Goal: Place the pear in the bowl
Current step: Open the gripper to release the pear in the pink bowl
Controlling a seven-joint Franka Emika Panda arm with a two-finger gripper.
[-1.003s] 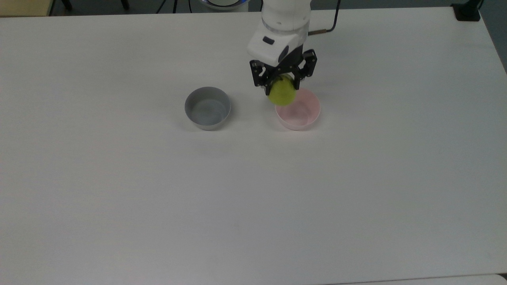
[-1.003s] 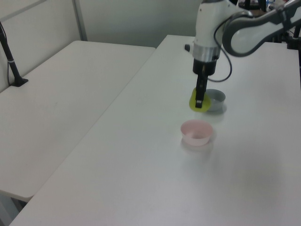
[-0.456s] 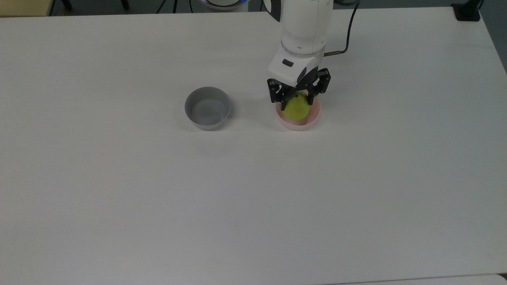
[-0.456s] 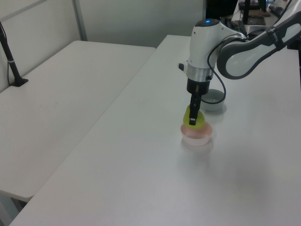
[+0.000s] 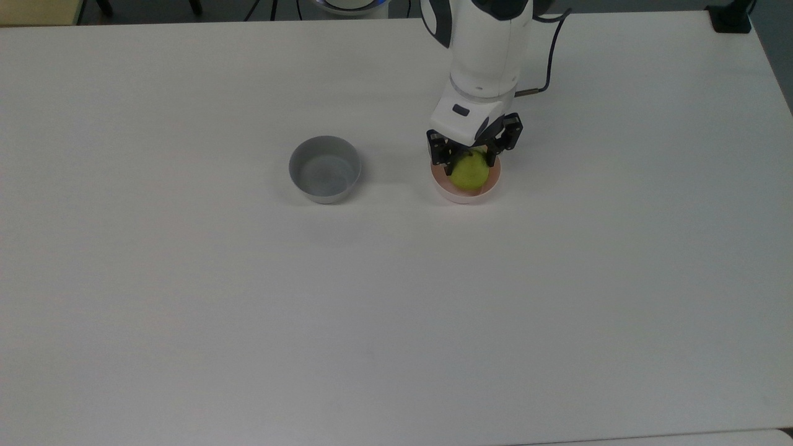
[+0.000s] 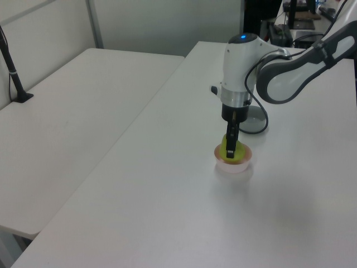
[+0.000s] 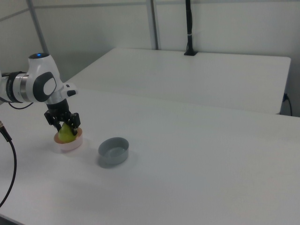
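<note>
Top view first: the pear (image 5: 470,172) sits low inside the pink bowl (image 5: 466,195), its yellow-green body filling most of the bowl's inside, and my gripper (image 5: 472,162) is clamped on it, one black finger on each side of the fruit. My fingers (image 5: 446,160) are narrowed to the pear's width, not spread beyond it. The fruit's upper part is tucked between them, under my wrist, and its lower part bulges out toward the desk's near edge in the top view.

From the left view, the pear (image 6: 231,148) is down within the bowl (image 6: 234,164), its top above the rim, and my gripper (image 6: 230,145) comes straight down onto it with one finger showing dark across the fruit's front. From the right view, the pear (image 7: 66,133) leans a little in the bowl (image 7: 69,143), with my gripper (image 7: 65,123) closed around its upper half. Whether the fruit's underside touches the bowl's floor I cannot tell.

The bowl stands toward the desk's (image 5: 396,297) far edge in the top view, somewhat right of the middle. A grey bowl (image 5: 324,169) stands on the same line, near it on the top view's left but apart from it.
</note>
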